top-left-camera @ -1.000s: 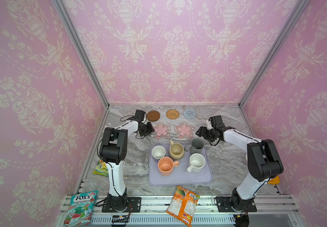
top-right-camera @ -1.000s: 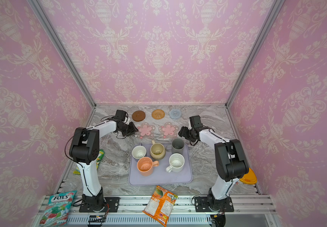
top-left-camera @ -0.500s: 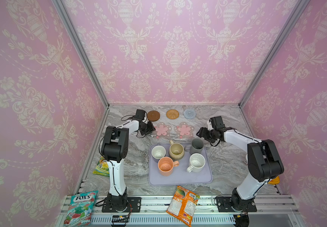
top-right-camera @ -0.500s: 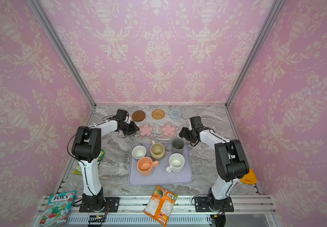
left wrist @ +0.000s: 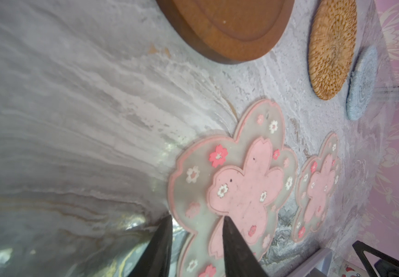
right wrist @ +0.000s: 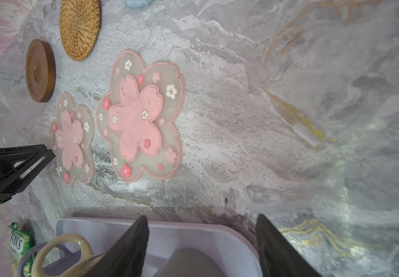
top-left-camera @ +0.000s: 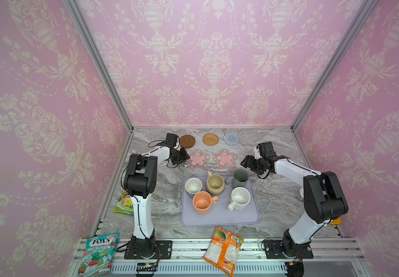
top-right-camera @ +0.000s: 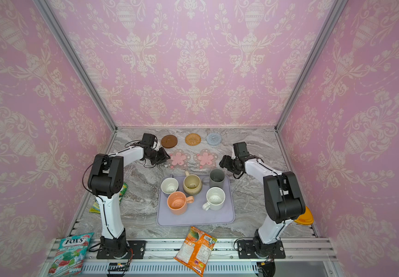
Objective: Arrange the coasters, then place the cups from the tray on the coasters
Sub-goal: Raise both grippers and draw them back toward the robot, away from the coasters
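The coasters (top-left-camera: 210,139) look arranged on the table (top-left-camera: 164,199), and all the cups (top-left-camera: 202,202) wait on the tray (top-left-camera: 220,219). The left claw (left wrist: 197,218), slightly parted and empty, hovers at a flower coaster (left wrist: 241,187) edge. The right claw (right wrist: 202,217), spread wide and empty, needs to straddle the dark grey mug (top-left-camera: 240,178) and clench.

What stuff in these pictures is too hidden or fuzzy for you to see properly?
- Orange object: both top views, mostly behind the right arm, so I cannot tell what it is.
- Green packet: both top views, partly behind the left arm.
- Dark grey cup: right wrist view, blurred and cut off by the picture edge.
- Blue-grey coaster: right wrist view, cut off by the edge.
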`<action>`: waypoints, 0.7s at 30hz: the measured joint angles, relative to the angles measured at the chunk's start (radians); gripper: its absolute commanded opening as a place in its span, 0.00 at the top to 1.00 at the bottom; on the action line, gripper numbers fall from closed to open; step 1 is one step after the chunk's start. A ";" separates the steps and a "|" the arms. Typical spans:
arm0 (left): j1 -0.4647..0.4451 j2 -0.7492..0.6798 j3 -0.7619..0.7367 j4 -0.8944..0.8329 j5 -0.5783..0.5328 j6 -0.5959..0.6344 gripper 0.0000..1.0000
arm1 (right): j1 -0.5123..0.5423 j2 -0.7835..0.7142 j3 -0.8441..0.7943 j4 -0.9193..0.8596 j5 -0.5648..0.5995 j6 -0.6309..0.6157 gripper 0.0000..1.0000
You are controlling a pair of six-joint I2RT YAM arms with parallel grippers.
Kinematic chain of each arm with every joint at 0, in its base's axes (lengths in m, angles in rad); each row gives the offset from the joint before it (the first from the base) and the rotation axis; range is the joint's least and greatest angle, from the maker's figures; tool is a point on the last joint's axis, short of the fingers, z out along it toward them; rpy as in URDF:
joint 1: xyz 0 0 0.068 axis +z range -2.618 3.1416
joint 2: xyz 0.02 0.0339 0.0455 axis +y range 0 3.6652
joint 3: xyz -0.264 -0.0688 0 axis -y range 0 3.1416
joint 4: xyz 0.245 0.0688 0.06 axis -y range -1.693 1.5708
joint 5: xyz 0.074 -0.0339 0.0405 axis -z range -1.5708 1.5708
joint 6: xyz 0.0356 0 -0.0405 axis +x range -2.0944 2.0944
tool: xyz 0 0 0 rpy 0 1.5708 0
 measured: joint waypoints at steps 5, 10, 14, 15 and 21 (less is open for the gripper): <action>0.000 -0.092 -0.075 -0.035 -0.046 0.016 0.61 | 0.000 -0.028 -0.010 0.000 0.016 -0.017 0.28; 0.000 -0.213 -0.085 -0.097 -0.114 0.063 0.61 | -0.002 -0.089 -0.014 -0.018 0.049 -0.049 0.27; 0.000 -0.297 -0.085 -0.141 -0.175 0.096 0.61 | -0.008 -0.141 -0.014 -0.045 0.083 -0.079 0.27; 0.000 -0.316 -0.085 -0.156 -0.188 0.106 0.61 | -0.012 -0.157 -0.014 -0.056 0.092 -0.087 0.27; 0.000 -0.393 -0.103 -0.222 -0.257 0.153 0.61 | -0.023 -0.256 -0.014 -0.124 0.146 -0.139 0.26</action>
